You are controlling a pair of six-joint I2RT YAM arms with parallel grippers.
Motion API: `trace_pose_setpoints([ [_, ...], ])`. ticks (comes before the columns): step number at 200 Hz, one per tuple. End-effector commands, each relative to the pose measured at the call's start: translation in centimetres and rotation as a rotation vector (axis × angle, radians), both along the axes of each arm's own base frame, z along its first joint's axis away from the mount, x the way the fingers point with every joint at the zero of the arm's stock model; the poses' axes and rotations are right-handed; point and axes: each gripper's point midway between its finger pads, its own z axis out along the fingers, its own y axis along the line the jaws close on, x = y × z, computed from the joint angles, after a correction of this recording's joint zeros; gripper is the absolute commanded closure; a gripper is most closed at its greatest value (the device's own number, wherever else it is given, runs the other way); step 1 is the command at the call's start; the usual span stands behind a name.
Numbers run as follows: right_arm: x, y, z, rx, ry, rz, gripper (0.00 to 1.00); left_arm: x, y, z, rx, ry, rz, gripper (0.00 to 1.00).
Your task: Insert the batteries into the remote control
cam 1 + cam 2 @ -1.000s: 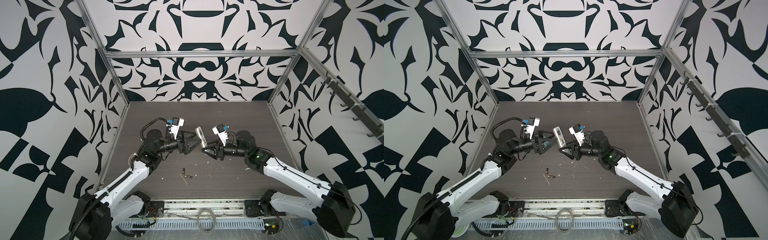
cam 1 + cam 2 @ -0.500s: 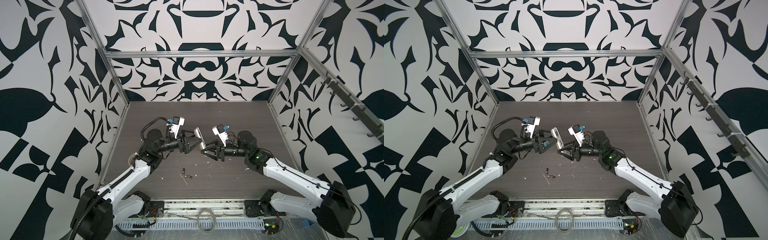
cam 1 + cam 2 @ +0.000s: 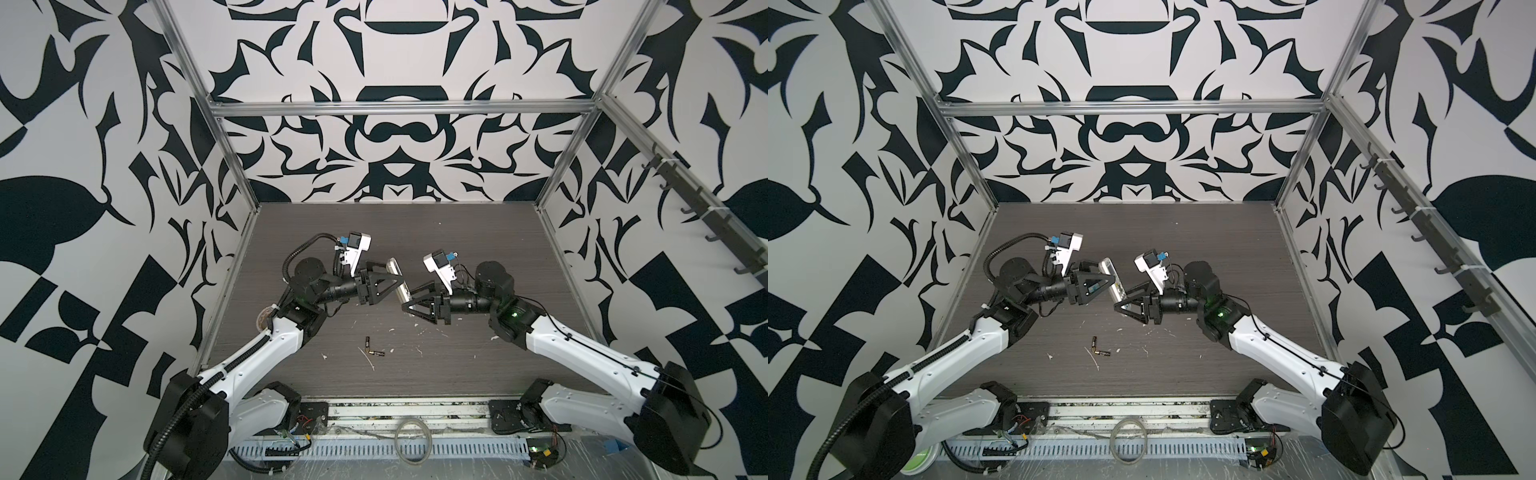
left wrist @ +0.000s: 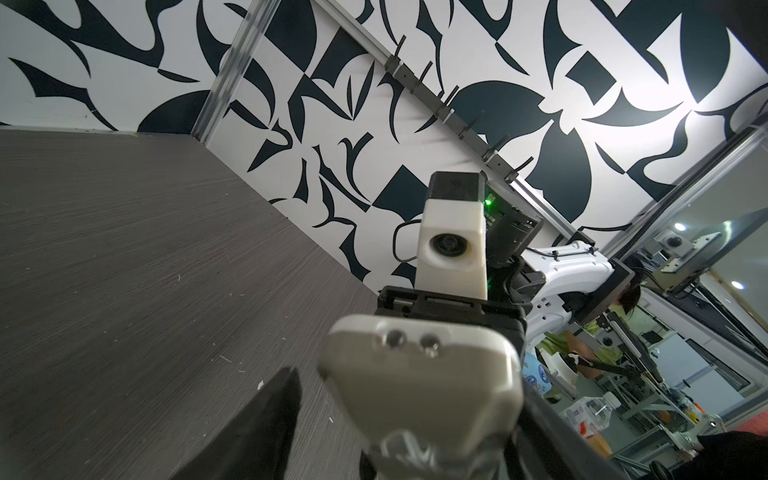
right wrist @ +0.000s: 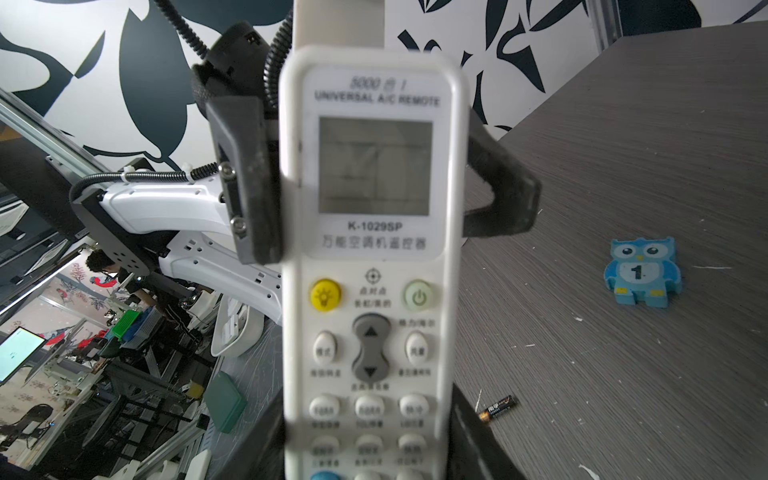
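Note:
The white remote control point(image 3: 394, 267) point(image 3: 1108, 267) hangs above the middle of the table, tilted, held between both arms. My right gripper point(image 3: 411, 300) point(image 5: 368, 449) is shut on its lower, button end. The face with the grey display point(image 5: 374, 166) is turned toward the right wrist camera. My left gripper point(image 3: 392, 279) point(image 4: 415, 415) stands open around the upper end. Its fingers point(image 5: 249, 187) flank the display, and a strip of table shows between one finger and the remote point(image 4: 419, 374). Two dark batteries point(image 3: 367, 343) point(image 3: 376, 353) point(image 3: 1101, 353) lie on the table nearer the front; one battery point(image 5: 497, 408) shows beside the remote.
A small blue owl figure marked "1" point(image 5: 642, 272) lies on the dark wood table point(image 3: 457, 232). White scraps point(image 3: 419, 332) are scattered near the batteries. Patterned walls close in the left, back and right, and a hook rail point(image 3: 685, 199) runs along the right wall.
My left gripper has stayed at the remote's upper end, and its jaws have narrowed around it. The right gripper has kept hold of the remote, shifting slightly toward the front.

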Motion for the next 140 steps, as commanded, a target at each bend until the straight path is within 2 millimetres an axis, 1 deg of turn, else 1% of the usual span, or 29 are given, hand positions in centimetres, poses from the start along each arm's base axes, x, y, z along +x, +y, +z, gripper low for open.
trace_pose_setpoints([
  [1,-0.5,0.2,2.5,0.064,-0.071,0.036,0.94,-0.2,-0.1,1.3,-0.025,-0.034,-0.016,0.29],
  [14,-0.4,0.2,2.6,0.059,-0.07,0.035,0.94,-0.1,-0.1,1.2,-0.021,-0.032,-0.012,0.35],
  [35,-0.2,0.2,2.5,0.045,-0.072,0.024,0.93,0.0,-0.1,1.1,-0.021,-0.031,-0.006,0.47],
  [48,0.2,0.2,2.2,0.029,-0.058,-0.001,0.89,0.1,-0.1,1.1,-0.019,-0.028,0.001,0.55],
  [68,0.9,0.4,1.6,-0.009,-0.04,-0.025,0.81,0.5,-0.1,0.7,0.002,-0.013,0.023,0.63],
  [72,0.9,0.4,1.5,-0.014,-0.039,-0.028,0.78,0.6,-0.1,0.6,0.01,-0.009,0.027,0.65],
  [80,1.2,0.3,1.1,-0.031,-0.034,-0.042,0.66,0.8,-0.1,0.4,0.025,-0.001,0.037,0.67],
  [87,1.4,0.3,1.0,-0.041,-0.035,-0.054,0.58,1.0,-0.1,0.1,0.04,0.007,0.053,0.68],
  [93,1.5,0.2,1.0,-0.045,-0.041,-0.064,0.5,1.2,-0.1,-0.2,0.055,0.017,0.064,0.69],
  [102,1.7,0.1,0.9,-0.056,-0.048,-0.075,0.4,1.5,0.0,-0.4,0.07,0.024,0.079,0.7],
  [124,2.0,-0.2,0.8,-0.083,-0.069,-0.106,0.24,1.8,0.1,-0.7,0.088,0.036,0.106,0.72],
  [140,2.3,-0.5,0.5,-0.109,-0.081,-0.134,0.19,2.2,0.3,-1.1,0.109,0.039,0.145,0.76],
])
